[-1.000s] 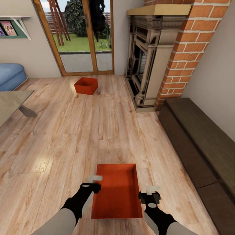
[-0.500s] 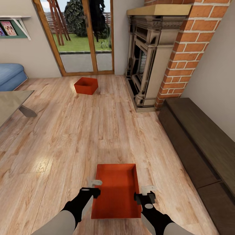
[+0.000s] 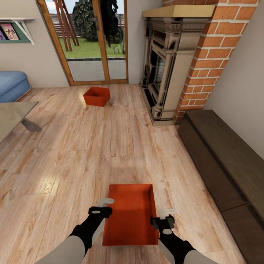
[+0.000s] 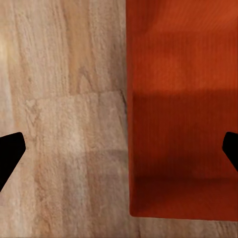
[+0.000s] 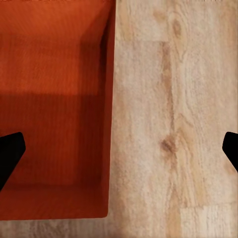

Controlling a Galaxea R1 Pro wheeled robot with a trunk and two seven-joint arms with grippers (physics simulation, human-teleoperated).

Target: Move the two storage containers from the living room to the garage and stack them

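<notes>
- Your left gripper (image 3: 106, 206) hangs over the near container's (image 3: 131, 214) left wall at about 9 o'clock from the bin's centre; its fingers are spread wide, one over the wood and one over the red interior, gripping nothing.
- Your right gripper (image 3: 165, 216) straddles the right wall at 3 o'clock, likewise spread wide and empty.
- The bin's long axis runs 12 to 6, away from you, so both claws sit across its long walls, about equally near.
- You'll likely need to descend before closing; contact with the rims can't be judged.
- The second container (image 3: 96, 96) lies well apart at 11 o'clock, near the glass doors (image 3: 91, 40).
- Both rest on the light wood-plank floor (image 3: 73, 154) of the living room; fireplace (image 3: 165, 69) at 1 o'clock.
</notes>
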